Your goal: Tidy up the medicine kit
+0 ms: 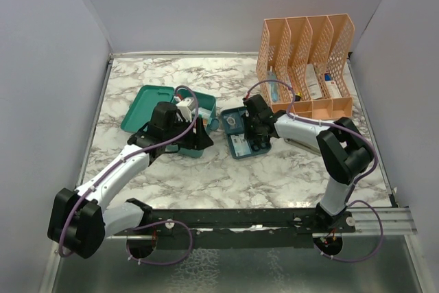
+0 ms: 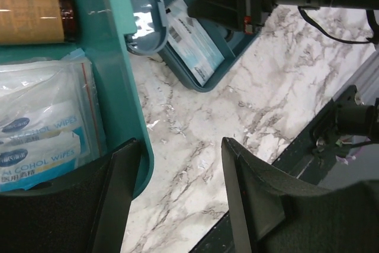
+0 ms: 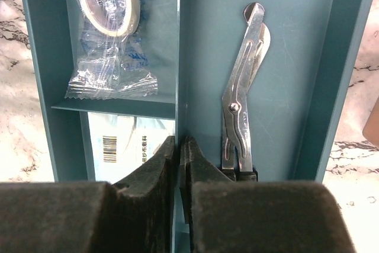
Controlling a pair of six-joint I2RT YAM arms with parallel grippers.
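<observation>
The teal medicine kit box (image 1: pixel 203 109) lies open at centre left, its lid (image 1: pixel 146 106) flat to its left. My left gripper (image 1: pixel 188 135) is open at its front corner. In the left wrist view (image 2: pixel 177 167) one finger is inside the box wall (image 2: pixel 127 87) and one outside. Alcohol wipe packets (image 2: pixel 41 140) and a brown bottle (image 2: pixel 32 13) lie inside. The insert tray (image 1: pixel 236 134) sits to the right on the marble. My right gripper (image 1: pixel 258 141) is shut on its centre divider (image 3: pixel 183 57). The tray holds bagged tape (image 3: pixel 109 4), metal scissors (image 3: pixel 241 93) and a barcoded packet (image 3: pixel 127 140).
A peach lattice file organizer (image 1: pixel 305 49) with boxes and tubes in it stands at the back right, close behind my right arm. The black mounting rail (image 1: pixel 260 221) runs along the near edge. Grey walls enclose the marble table (image 1: pixel 226 176).
</observation>
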